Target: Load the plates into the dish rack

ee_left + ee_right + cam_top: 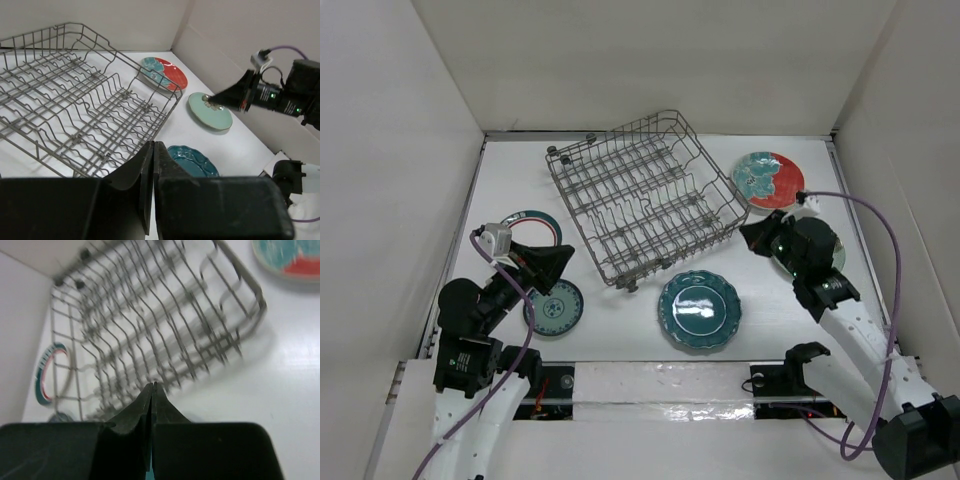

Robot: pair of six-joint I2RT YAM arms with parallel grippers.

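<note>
Lying flat around the dish rack [642, 195], five plates [698, 310] are noted; left gripper [567, 257] is found nearly closed and right gripper [746, 233] shut.

The light was bright and even, falling from overhead onto the white table [770, 310], so shadows were soft; a faint grey one lay under the grey metal wire dish rack [645, 195]. A pale sheen sat on the dark teal scalloped ceramic plate [699, 309], and the glossy strip [660, 385] at the table's near edge glinted. From the right wrist, the rack and the half red, half teal round plate [295, 257] were smeared with blur. The left gripper [153, 150] showed as a dark, featureless mass.
</note>
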